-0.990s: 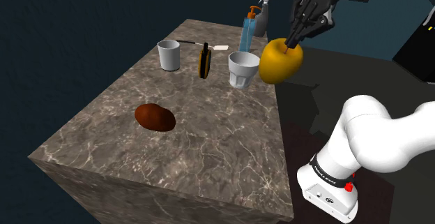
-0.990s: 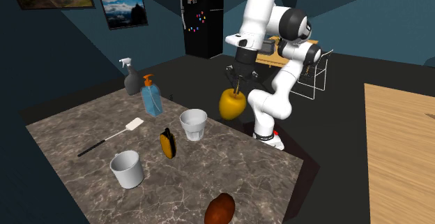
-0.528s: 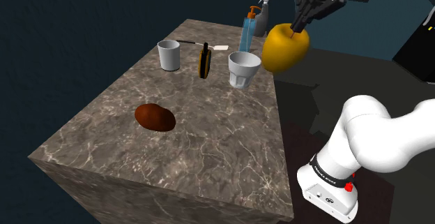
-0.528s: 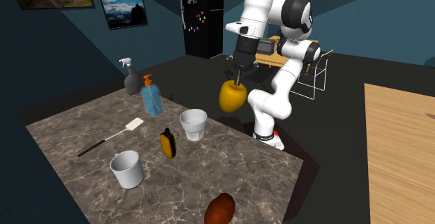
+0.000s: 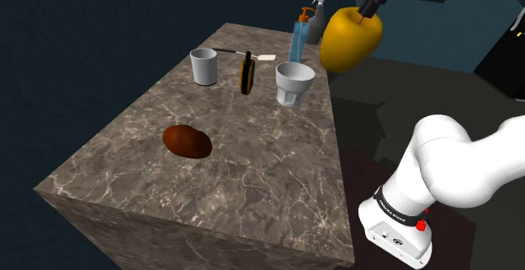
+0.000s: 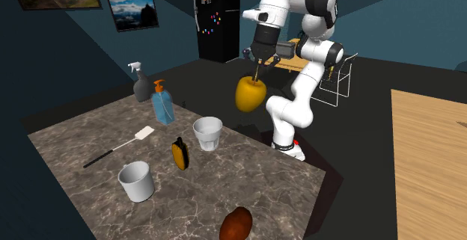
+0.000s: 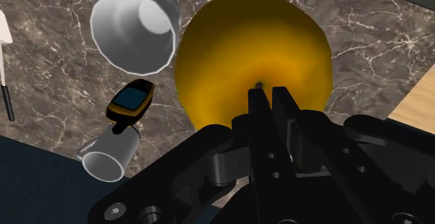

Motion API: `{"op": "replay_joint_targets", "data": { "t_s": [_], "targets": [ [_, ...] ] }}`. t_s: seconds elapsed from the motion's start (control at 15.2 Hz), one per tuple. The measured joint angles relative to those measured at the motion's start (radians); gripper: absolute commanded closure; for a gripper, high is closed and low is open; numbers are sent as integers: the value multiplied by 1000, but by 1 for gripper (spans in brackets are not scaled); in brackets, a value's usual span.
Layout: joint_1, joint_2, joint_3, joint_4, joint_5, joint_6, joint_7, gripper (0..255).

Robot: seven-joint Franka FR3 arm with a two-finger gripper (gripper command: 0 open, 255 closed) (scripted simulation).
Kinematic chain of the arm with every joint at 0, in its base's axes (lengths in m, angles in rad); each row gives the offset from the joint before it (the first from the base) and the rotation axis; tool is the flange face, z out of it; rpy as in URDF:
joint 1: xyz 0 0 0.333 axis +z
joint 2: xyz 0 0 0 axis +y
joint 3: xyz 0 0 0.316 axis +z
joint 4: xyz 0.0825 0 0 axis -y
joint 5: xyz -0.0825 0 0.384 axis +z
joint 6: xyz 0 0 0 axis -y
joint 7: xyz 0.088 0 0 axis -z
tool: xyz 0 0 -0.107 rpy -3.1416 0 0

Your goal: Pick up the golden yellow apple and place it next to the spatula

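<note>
The golden yellow apple [image 5: 351,38] [image 6: 251,94] [image 7: 244,48] hangs in the air above the marble table's edge nearest the robot, close to a white cup [image 5: 293,83]. My gripper [image 5: 370,9] [image 6: 257,76] [image 7: 270,93] is shut on the apple's top at the stem, its fingers close together. The spatula [image 5: 267,56] [image 6: 142,134] has a white head and a thin dark handle. It lies flat on the table beyond the cups, near the bottles, well below the apple; in the wrist view the spatula [image 7: 3,62] shows partly.
On the marble table [image 5: 252,176] stand a white mug [image 5: 204,66], a yellow-black handheld device [image 5: 246,75], a blue soap dispenser [image 5: 300,33] and a grey spray bottle [image 5: 316,16]. A brown rounded object [image 5: 187,141] lies nearer the front. The robot base [image 5: 400,226] stands beside the table.
The gripper has risen with the apple, lifting it higher above the table edge and slightly toward the shoulder view's right. Nothing on the table moved.
</note>
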Motion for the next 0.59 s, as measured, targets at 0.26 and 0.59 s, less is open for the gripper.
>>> {"op": "replay_joint_targets", "data": {
  "t_s": [0.26, 0.59],
  "targets": [
    [-6, 88, -32, 51, -18, 37, -33, 255],
    [-15, 251, -79, 159, -35, 94, -84, 255]
  ]
}}
